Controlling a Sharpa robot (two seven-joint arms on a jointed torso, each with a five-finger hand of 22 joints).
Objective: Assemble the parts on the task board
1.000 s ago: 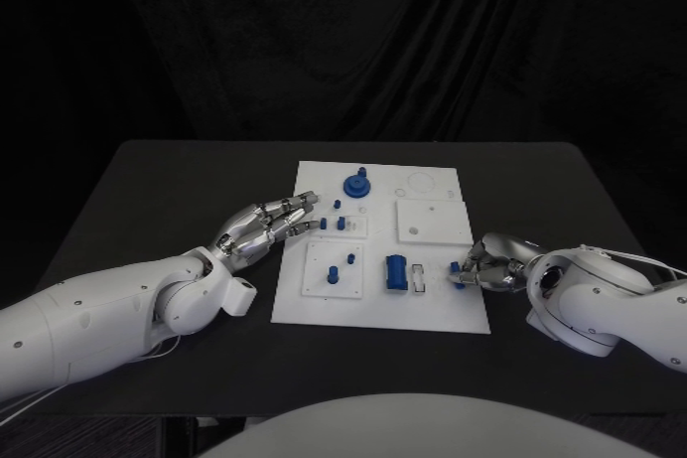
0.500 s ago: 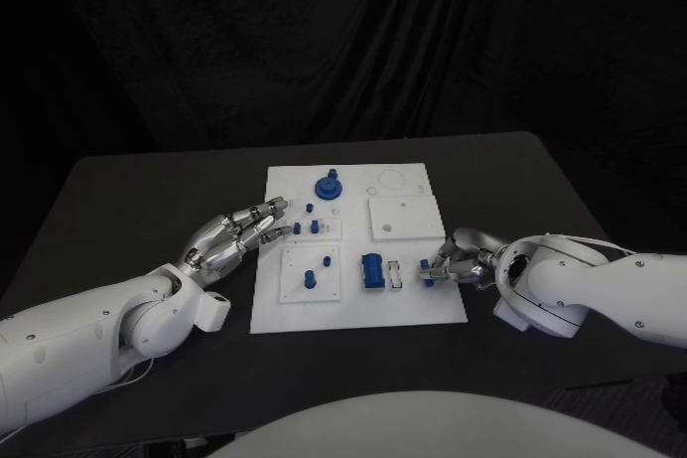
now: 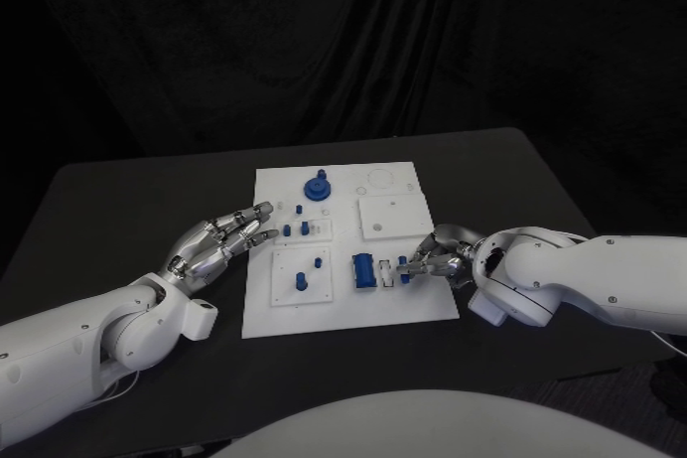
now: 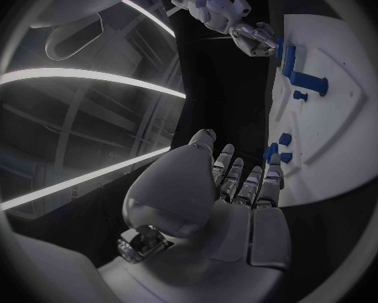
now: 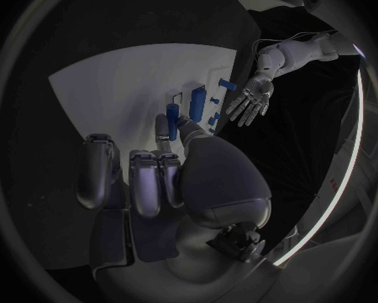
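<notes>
The white task board (image 3: pixel 408 304) lies mid-table. On it a blue cylinder (image 3: pixel 363 270) lies on its side beside a narrow slot, a round blue part (image 3: pixel 315 188) stands at the far end, and small blue pegs (image 3: pixel 301 280) stand in the left plates. My right hand (image 3: pixel 441 253) pinches a small blue part (image 3: pixel 407 271) between thumb and finger, just right of the cylinder (image 5: pixel 198 104); the pinched part (image 5: pixel 172 112) is well above the board (image 5: pixel 114 91). My left hand (image 3: pixel 222 241) hovers open at the board's left edge, fingers (image 4: pixel 249 182) spread toward the board (image 4: pixel 340 121).
The black table (image 3: pixel 129 210) surrounds the board, with bare room on both sides and in front. A raised square white plate (image 3: pixel 391 216) sits on the board's right half. In the left wrist view the right hand (image 4: pixel 248 35) reaches over the far edge.
The camera has shifted the whole view. Against the board, my right hand has carried the small blue part inward from the right edge toward the cylinder. The left hand stays at the left edge.
</notes>
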